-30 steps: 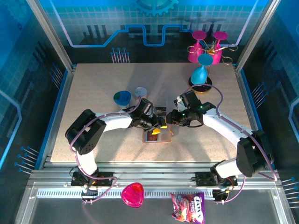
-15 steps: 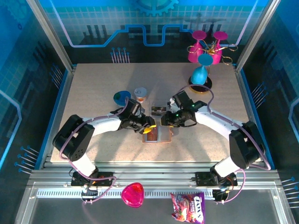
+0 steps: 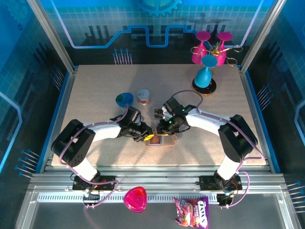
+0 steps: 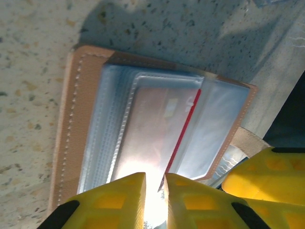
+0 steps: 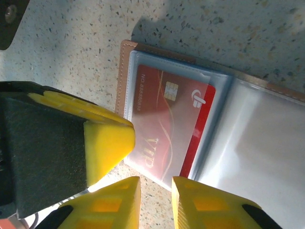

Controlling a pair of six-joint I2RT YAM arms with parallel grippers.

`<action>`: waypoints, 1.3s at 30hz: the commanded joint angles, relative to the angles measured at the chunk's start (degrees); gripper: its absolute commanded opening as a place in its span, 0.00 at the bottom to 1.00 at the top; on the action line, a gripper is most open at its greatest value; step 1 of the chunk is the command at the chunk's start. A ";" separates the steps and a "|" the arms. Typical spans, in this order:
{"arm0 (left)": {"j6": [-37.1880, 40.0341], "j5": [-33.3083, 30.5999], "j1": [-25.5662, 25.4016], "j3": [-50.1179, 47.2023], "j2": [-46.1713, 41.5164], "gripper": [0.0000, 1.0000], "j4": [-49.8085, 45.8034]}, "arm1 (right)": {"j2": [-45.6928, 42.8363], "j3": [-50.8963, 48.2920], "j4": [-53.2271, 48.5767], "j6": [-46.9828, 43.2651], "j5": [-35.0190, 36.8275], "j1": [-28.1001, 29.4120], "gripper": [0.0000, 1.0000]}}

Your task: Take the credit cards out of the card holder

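Left wrist glare hides whether the left pincer (image 4: 155, 183) grips the sleeved card (image 4: 157, 124); right pincer (image 5: 156, 188) clearly holds nothing.

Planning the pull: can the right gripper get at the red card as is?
Probably yes. The right gripper sits at the holder's edge, jaws slightly apart, facing the red card; nothing between. A clear sleeve covers most of it.

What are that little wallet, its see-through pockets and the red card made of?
The card holder looks like tan leather or an imitation: matte, with a stitched edge. Its pockets seem soft clear plastic, glossy and catching glare. The red card looks like stiff glossy plastic with a metallic chip.
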 commanded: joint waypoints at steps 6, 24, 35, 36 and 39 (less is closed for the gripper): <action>-0.56 -0.65 0.24 -1.02 -0.22 0.17 1.31 | 3.86 1.63 1.22 0.98 -1.03 0.92 0.24; 0.67 -1.72 0.35 -0.74 0.62 0.16 -0.51 | 7.22 2.16 2.02 0.74 -1.06 0.93 0.26; 0.86 -1.82 0.29 -0.61 1.45 0.16 -0.42 | 7.30 1.98 0.75 0.48 0.72 0.93 0.32; 0.86 -1.83 0.31 -0.66 1.56 0.16 -0.45 | 7.15 1.99 0.49 0.31 0.90 0.89 0.33; 0.86 -1.82 0.32 -0.61 1.72 0.16 -0.48 | 6.89 1.99 -0.30 0.12 1.68 0.89 0.34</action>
